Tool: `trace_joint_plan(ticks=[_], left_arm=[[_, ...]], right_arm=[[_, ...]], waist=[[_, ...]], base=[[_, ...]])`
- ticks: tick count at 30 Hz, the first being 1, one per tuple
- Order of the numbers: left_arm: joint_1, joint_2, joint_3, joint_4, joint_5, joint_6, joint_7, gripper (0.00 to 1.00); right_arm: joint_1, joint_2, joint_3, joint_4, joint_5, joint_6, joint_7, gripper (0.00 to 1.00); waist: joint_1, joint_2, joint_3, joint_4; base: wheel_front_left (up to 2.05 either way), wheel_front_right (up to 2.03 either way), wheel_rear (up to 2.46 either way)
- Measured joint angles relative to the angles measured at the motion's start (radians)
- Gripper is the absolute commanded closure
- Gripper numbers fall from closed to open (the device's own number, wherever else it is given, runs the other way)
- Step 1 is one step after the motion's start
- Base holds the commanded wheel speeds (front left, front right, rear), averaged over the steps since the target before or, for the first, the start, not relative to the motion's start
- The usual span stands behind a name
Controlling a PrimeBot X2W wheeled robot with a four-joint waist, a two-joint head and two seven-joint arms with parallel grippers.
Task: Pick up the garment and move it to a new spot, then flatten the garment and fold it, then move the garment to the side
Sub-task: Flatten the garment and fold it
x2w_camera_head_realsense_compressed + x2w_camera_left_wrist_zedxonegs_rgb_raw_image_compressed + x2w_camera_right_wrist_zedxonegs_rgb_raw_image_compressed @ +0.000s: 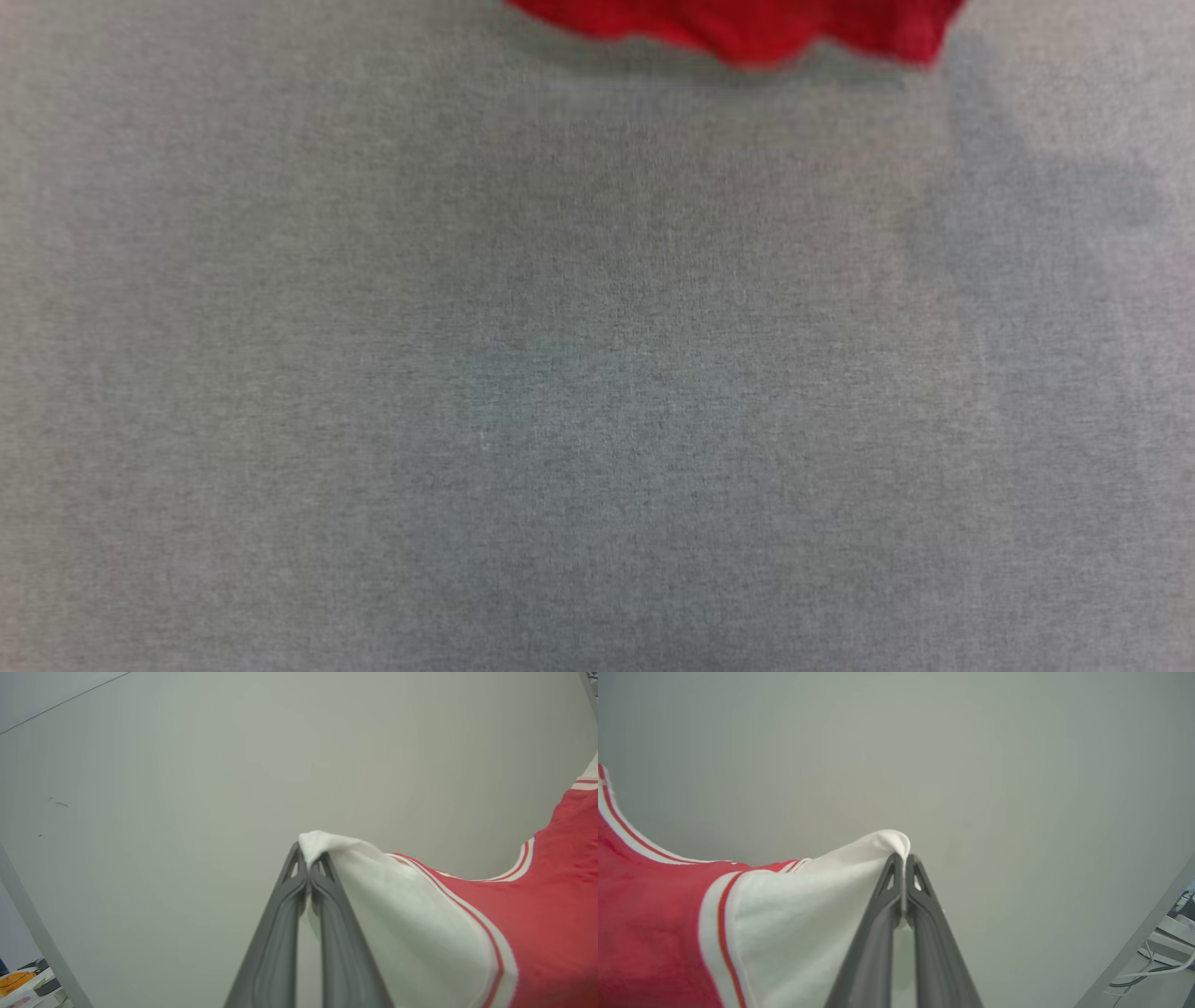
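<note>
The garment is a red jersey with white sleeves and red-and-white striped trim. In the head view its red hem [747, 33] hangs at the top edge over the grey table. My left gripper [309, 858] is shut on the tip of one white sleeve [402, 914], and the red body [556, 891] stretches away to the right. My right gripper [903, 858] is shut on the tip of the other white sleeve [808, 905], with the red body [649, 905] running off to the left. The garment hangs spread between the two grippers above the table.
The grey cloth-covered table [560, 373] spreads under the garment. The edge [37, 933] of an upright pale panel shows at the lower left of the left wrist view with clutter [23, 984] beyond it. Cables and boxes [1162, 952] lie past the panel's edge in the right wrist view.
</note>
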Motion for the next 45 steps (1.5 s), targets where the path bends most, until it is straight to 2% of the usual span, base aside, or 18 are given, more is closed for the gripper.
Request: trace_joint_plan(ticks=[6, 10, 15, 19, 24, 29, 38, 45], left_arm=[[-0.099, -0.024, 0.008, 0.115, 0.013, -0.032, -0.042, 1.00], [-0.111, -0.032, 0.009, 0.179, 0.012, -0.047, -0.060, 1.00], [-0.094, -0.053, 0.004, 0.231, 0.002, -0.058, -0.082, 1.00], [-0.006, -0.058, 0.009, 0.238, -0.011, -0.058, -0.094, 1.00], [0.162, -0.049, 0.048, 0.189, -0.015, -0.050, -0.099, 1.00], [0.368, -0.016, 0.113, 0.080, -0.019, -0.029, -0.099, 1.00], [0.876, 0.011, 0.176, -0.094, -0.025, 0.047, -0.099, 1.00], [1.210, 0.003, 0.228, -0.167, -0.050, 0.095, -0.099, 1.00]], right_arm=[[-0.155, 0.036, 0.057, 0.129, -0.036, 0.000, -0.070, 1.00], [-0.211, 0.062, 0.095, 0.218, -0.040, 0.000, -0.112, 1.00], [-0.210, 0.092, 0.143, 0.300, -0.016, 0.000, -0.173, 1.00], [-0.152, 0.116, 0.186, 0.336, 0.025, 0.000, -0.222, 1.00], [-0.021, 0.147, 0.243, 0.351, 0.090, 0.000, -0.278, 1.00], [0.113, 0.135, 0.289, 0.325, 0.160, 0.000, -0.317, 1.00], [0.451, 0.065, 0.382, 0.198, 0.258, 0.000, -0.339, 1.00], [0.741, 0.003, 0.390, 0.104, 0.296, 0.000, -0.338, 1.00]], waist=[[0.0000, 0.0000, 0.068, -0.012], [0.0001, 0.0000, 0.104, -0.019], [0.0001, 0.0000, 0.134, -0.027], [0.0001, 0.0000, 0.130, -0.030], [0.0001, 0.0000, 0.103, -0.026], [0.0000, 0.0000, 0.067, -0.018], [-0.0002, 0.0000, -0.041, -0.003], [-0.0002, 0.0000, -0.136, 0.003]], base=[[0.00, 0.00, 0.00], [0.00, 0.00, 0.00], [0.00, 0.00, 0.00], [0.00, 0.00, 0.00], [0.00, 0.00, 0.00], [0.00, 0.00, 0.00], [0.00, 0.00, 0.00], [0.00, 0.00, 0.00]])
